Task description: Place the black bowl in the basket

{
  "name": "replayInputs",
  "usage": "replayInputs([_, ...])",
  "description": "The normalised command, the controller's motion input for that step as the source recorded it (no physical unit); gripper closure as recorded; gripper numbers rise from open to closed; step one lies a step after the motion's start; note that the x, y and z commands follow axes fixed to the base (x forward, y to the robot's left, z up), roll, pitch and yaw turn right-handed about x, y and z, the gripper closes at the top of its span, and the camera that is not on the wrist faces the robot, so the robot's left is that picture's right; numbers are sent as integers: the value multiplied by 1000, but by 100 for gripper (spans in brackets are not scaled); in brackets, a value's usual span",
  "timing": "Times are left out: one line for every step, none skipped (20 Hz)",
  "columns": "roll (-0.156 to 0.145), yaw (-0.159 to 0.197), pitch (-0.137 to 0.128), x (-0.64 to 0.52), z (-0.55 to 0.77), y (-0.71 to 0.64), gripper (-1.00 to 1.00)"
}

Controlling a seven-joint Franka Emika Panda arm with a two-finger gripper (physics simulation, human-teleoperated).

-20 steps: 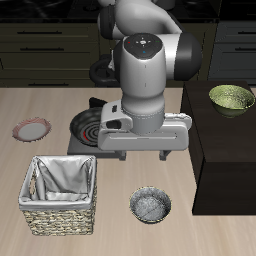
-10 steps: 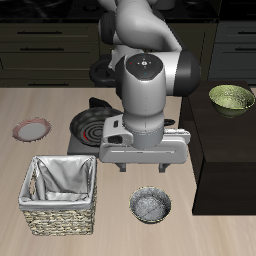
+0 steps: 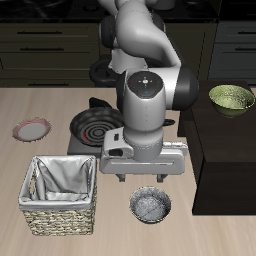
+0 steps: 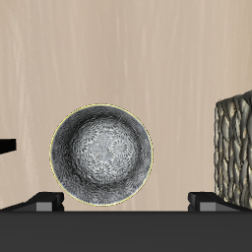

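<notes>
2 gripper fingers [image 4: 43, 201] stand apart, nothing between them, with the gripper [image 4: 125, 202] hanging above the small round black bowl with its grey speckled inside [image 3: 151, 206]. That bowl sits on the pale wooden table [image 3: 40, 165] near its front edge, just beside the square woven beige wicker basket with pale cloth lining [image 3: 63, 194], not touching it.

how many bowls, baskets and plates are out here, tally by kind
bowls: 2, the black bowl and a green-yellow bowl
baskets: 1, the basket
plates: 1, a reddish-rimmed plate
total: 4
</notes>
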Motion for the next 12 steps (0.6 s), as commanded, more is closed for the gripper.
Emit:
replayInputs([-8, 1, 1, 72, -86, -90, -100])
replayInputs([-11, 6, 16, 81, -198, -65, -100])
replayInputs([12, -17, 34, 64, -163, -42, -100])
replayInputs([-48, 7, 24, 127, -273, -139, -100])
replayInputs([0, -1, 23, 43, -134, -49, -100])
replayInputs([-20, -15, 23, 69, -158, -103, -100])
replayInputs([-16, 12, 7, 41, -76, -93, -100])
replayInputs([9, 8, 19, 37, -157, -24, -100])
replayInputs([-45, -27, 37, 115, -376, -96, -100])
replayInputs([-3, 5, 44, 65, -236, 63, -100])
replayInputs([-17, -4, 24, 31, -146, 22, -100])
replayInputs([9, -5, 6, 19, -37, -119, -100])
